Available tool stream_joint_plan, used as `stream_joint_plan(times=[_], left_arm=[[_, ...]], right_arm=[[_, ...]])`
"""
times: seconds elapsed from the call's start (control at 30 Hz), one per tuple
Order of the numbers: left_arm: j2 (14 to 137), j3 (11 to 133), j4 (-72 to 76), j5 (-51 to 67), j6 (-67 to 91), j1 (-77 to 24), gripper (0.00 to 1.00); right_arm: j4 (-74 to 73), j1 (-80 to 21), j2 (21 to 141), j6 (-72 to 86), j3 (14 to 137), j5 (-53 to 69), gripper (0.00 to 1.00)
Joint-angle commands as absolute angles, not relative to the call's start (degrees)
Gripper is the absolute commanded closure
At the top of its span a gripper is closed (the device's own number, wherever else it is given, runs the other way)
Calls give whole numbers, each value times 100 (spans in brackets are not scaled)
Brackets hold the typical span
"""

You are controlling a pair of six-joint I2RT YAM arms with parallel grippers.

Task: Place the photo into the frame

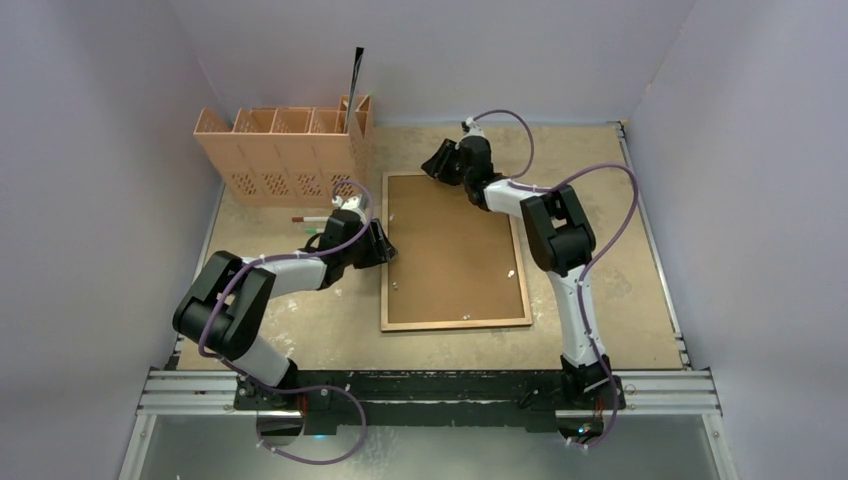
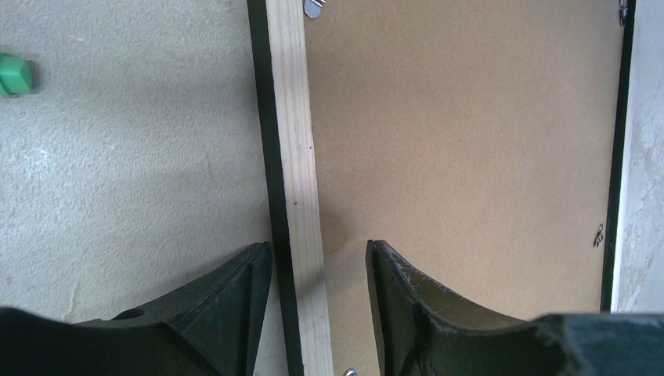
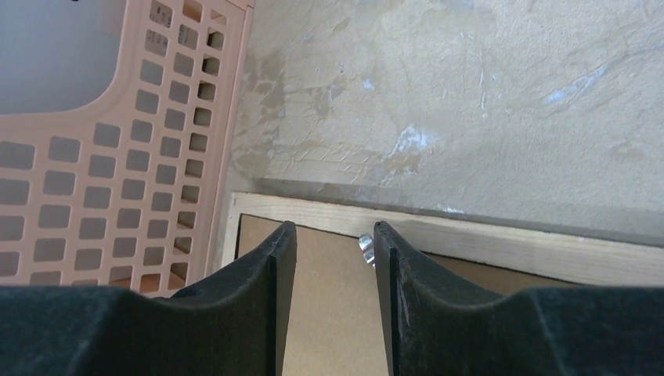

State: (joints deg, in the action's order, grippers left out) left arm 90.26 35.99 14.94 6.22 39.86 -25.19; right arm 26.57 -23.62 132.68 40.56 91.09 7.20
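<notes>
The frame lies face down in the middle of the table, its light wood back rail up and a brown backing board filling it. The photo is hidden. My left gripper is at the frame's left edge, open, one finger outside the rail and the other over the backing board. My right gripper is at the frame's far left corner, open above the backing board. A small metal tab sits by its right fingertip, just inside the far rail.
A peach lattice organizer stands at the back left, close to the frame's far left corner, with a thin black strip sticking up from it. A pen with a green cap lies left of my left gripper.
</notes>
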Motion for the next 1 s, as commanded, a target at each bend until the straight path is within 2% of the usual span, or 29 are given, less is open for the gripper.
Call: stream_joint_plan(times=[0.0, 0.5, 0.8, 0.97], left_arm=[[9158, 3612, 1301, 675, 3981, -2523, 49], [9202, 3709, 1222, 668, 3955, -2522, 50], [9215, 3718, 1195, 642, 3939, -2522, 50], [9226, 3731, 1188, 642, 3938, -2523, 50]], right_arm=[[2551, -2375, 13455, 4048, 9506, 806, 57], [2162, -2373, 13562, 3991, 9693, 1309, 62], [2114, -2373, 13375, 4042, 9503, 757, 63], [2044, -2373, 13488, 3970, 9658, 981, 63]])
